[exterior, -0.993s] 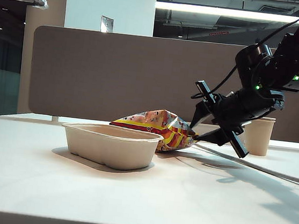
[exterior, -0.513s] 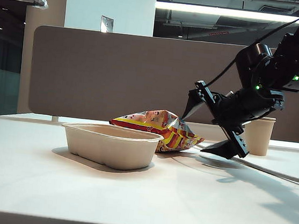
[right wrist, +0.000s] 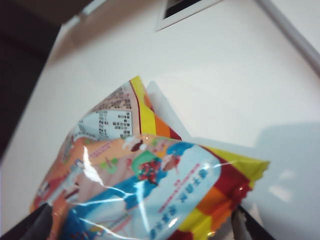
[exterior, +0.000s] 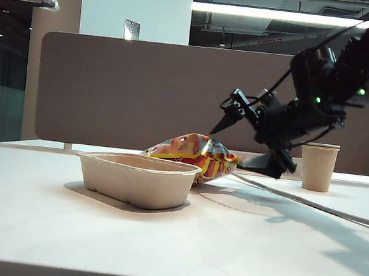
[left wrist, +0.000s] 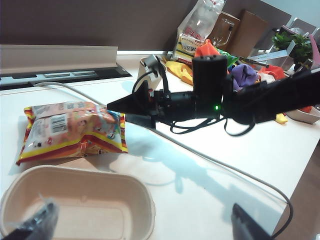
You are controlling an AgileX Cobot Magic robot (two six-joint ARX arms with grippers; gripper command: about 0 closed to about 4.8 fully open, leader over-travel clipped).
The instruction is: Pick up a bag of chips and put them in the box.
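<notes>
The right end effector (exterior: pixel 249 140) is hovering with its jaws spread wide around the near end of the bag of chips (exterior: pixel 192 154), one finger above it and one low beside it, gripping nothing. The bag is lying on the counter (exterior: pixel 225 249), leaning against the far rim of the box (exterior: pixel 138 179) and not inside it. It has opened and moved up from the crimped end. The left end effector (left wrist: pixel 145 225) is waiting wide open above the box, clear of the action. A paper cup (exterior: pixel 318 166) is standing behind, well apart.
</notes>
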